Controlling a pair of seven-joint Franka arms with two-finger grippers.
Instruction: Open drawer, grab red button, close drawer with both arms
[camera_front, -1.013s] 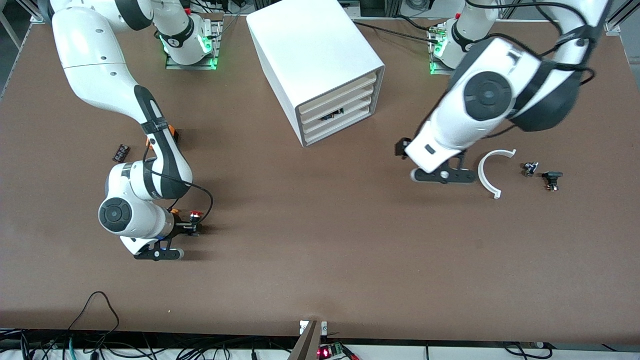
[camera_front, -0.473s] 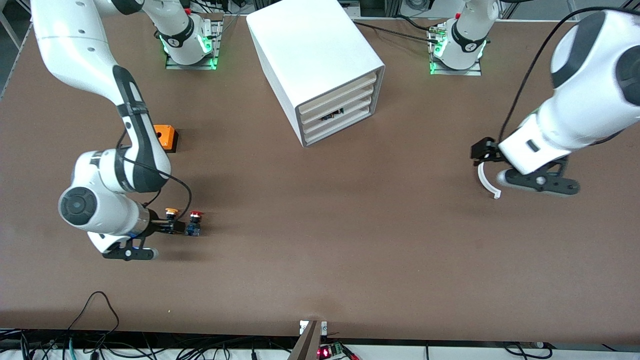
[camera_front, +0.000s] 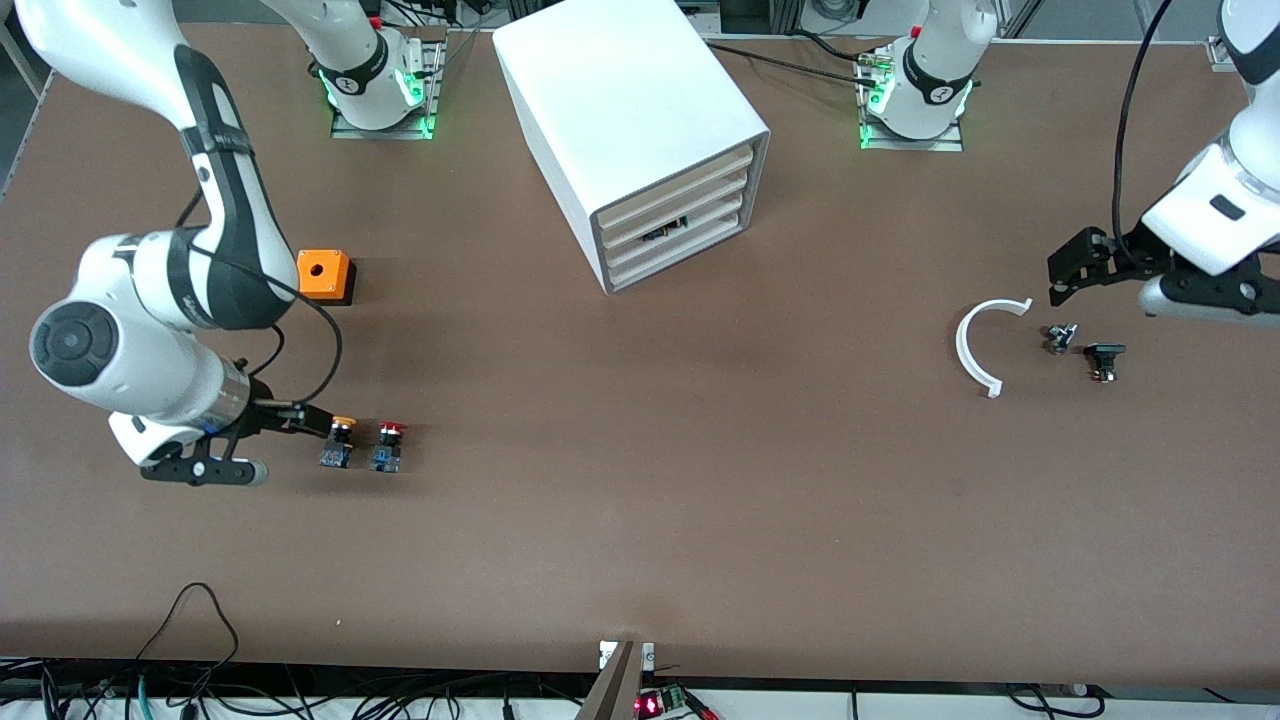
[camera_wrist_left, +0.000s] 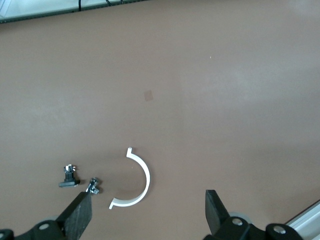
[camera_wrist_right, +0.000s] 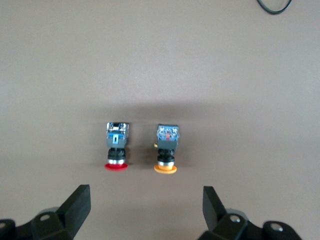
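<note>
The red button (camera_front: 387, 447) is lying on the table (camera_front: 640, 500), just beside an orange button (camera_front: 337, 444), toward the right arm's end. The right gripper (camera_front: 305, 420) is hanging near them, spread wide, holding nothing. The left gripper (camera_front: 1065, 270) is hanging over a white curved piece (camera_front: 975, 345), spread wide too. The drawer (camera_front: 668, 225) is sitting shut in the white cabinet (camera_front: 625, 120).

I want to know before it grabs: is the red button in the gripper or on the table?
On the table: the red button lies beside the orange one, free.
</note>
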